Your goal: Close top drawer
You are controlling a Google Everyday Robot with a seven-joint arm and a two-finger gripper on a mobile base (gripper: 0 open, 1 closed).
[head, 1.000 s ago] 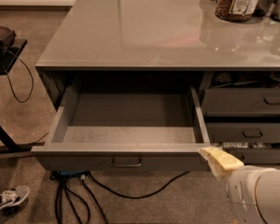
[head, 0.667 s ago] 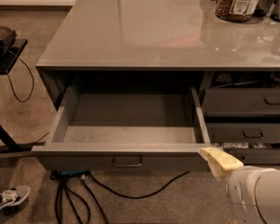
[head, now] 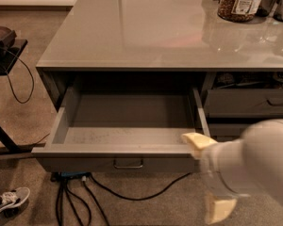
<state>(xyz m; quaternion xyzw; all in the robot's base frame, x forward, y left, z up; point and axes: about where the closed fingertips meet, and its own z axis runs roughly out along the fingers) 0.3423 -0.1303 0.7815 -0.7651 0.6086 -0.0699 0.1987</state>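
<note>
The top drawer (head: 85,150) is pulled well out from under the grey counter. Its plain grey inside is empty, and a small metal loop handle (head: 128,164) sits at the middle of its front. My gripper (head: 206,175) is at the lower right, in front of the drawer's right front corner. Its two yellowish fingertips stand wide apart with nothing between them. The upper fingertip (head: 196,142) is at the drawer's front right top corner; whether it touches cannot be told. The lower fingertip (head: 218,211) hangs over the carpet. My white arm (head: 254,164) hides the cabinet's lower right.
The glossy grey countertop (head: 146,36) carries a jar of nuts (head: 239,2) and dark containers at the back right. Narrower grey drawers (head: 249,102) are to the right. Black cables (head: 75,197) lie on the carpet below, a shoe (head: 8,202) at bottom left, a black stand (head: 2,46) at left.
My arm has come closer to the camera, and the second fingertip now shows. The upper fingertip stays by the drawer's front right corner. The drawer has not moved.
</note>
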